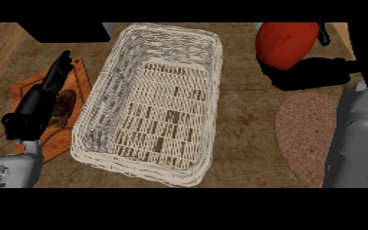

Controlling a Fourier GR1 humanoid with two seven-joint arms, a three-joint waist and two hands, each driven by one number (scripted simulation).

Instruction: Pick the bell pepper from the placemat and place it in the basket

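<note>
The red bell pepper hangs in the air at the upper right, held by my right hand, whose black fingers curl round its lower and right sides. It is to the right of the white wicker basket, which fills the middle of the view and has nothing in it. The round pinkish placemat lies at the lower right, below the pepper, partly hidden by my right forearm. My left hand rests at the left edge with its fingers straight, pointing up.
An orange board with a dark brown item on it lies under my left hand, left of the basket. A dark object sits at the upper left. The counter is brown wood.
</note>
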